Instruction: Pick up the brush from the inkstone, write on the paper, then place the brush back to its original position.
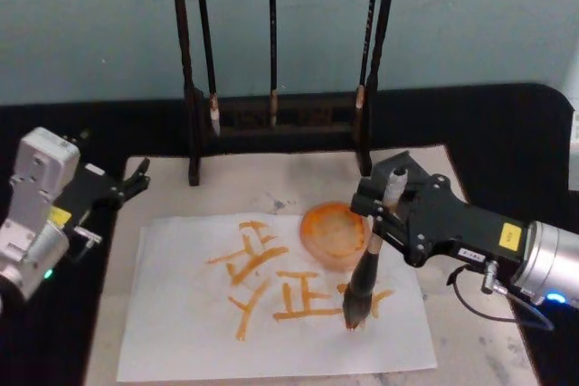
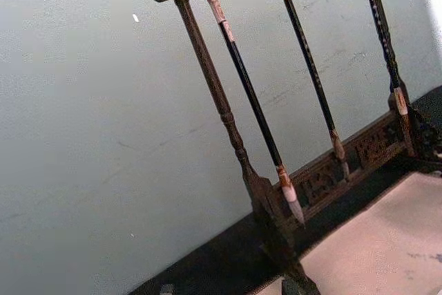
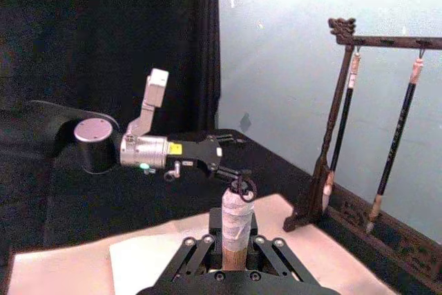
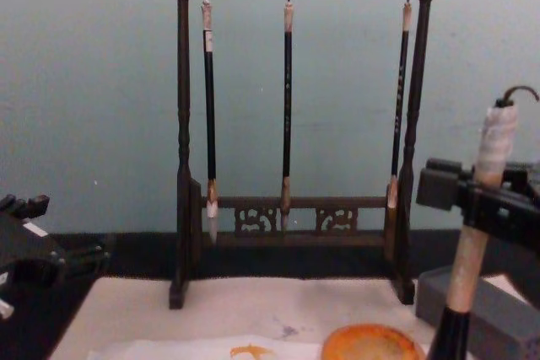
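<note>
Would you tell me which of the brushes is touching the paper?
The thick tan-handled brush, held in the right gripper, its bristles on the paper; the three thin brushes hang on the rack. The left gripper idles left of the paper.

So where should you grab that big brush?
Probably the pale wooden handle, pinched from the side. The brush stands almost upright, bristles down on the paper, so its handle sticks up free; the right gripper holds it there.
</note>
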`<state>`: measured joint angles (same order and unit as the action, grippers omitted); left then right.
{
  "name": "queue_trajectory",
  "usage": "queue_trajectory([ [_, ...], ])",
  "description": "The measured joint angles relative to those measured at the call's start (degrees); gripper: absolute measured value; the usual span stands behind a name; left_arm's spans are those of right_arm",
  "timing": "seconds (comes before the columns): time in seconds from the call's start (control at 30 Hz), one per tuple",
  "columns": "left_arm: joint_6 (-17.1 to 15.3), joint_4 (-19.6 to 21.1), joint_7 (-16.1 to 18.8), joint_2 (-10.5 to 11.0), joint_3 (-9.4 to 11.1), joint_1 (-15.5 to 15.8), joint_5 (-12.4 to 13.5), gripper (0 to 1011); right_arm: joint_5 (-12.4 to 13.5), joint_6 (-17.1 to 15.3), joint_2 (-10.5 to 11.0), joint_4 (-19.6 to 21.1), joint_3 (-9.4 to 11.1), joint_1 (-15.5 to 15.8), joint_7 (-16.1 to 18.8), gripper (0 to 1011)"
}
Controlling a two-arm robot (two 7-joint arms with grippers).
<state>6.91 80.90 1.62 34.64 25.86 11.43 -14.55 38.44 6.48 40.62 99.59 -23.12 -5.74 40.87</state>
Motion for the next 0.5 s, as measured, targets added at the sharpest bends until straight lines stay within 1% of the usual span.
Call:
queue_trajectory([
  [0.27,0.0,0.0,0.0,0.0,0.0,0.0,0.0,1010,-0.9,-0.3,-0.1,-0.7,-0.3,-0.1,-0.8,169],
  [0.5,0.0,0.0,0.0,0.0,0.0,0.0,0.0,1010,-1.0,-0.1,0.3,-0.4,0.5,0.7,-1.3,169],
])
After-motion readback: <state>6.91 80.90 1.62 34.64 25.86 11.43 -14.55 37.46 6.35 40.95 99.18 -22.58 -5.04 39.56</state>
